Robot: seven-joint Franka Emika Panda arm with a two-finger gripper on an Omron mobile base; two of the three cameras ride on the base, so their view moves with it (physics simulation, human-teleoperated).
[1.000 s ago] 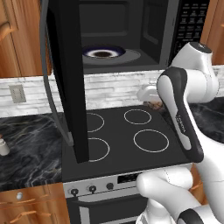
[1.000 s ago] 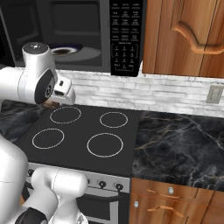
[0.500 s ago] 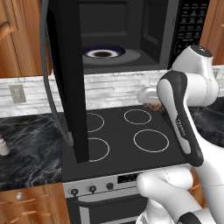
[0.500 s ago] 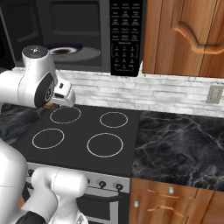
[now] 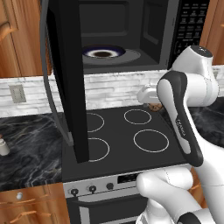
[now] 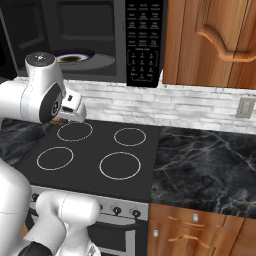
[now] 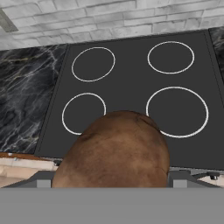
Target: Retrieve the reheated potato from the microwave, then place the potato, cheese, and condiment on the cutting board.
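My gripper (image 7: 113, 177) is shut on the potato (image 7: 116, 151), a lumpy brown ball bulging between the fingers. The hand hangs above the black stovetop (image 7: 131, 87). From the left base view the potato (image 5: 154, 106) peeks out under the gripper (image 5: 148, 99) near the stove's back right. In the right base view the gripper (image 6: 71, 111) sits over the back left burner. The microwave (image 5: 131, 30) stands open above, its door (image 5: 65, 83) swung out, with a glass plate (image 5: 104, 53) inside. The cheese and cutting board are out of view.
The open microwave door hangs low over the stove's left side. Black marble counter (image 6: 205, 160) flanks the stove on both sides. A small shaker (image 5: 3, 146) stands on the left counter. Wooden cabinets (image 6: 210, 40) are to the right of the microwave.
The arm has shifted a little above the back of the stove, carrying the potato with it. The grip looks the same.
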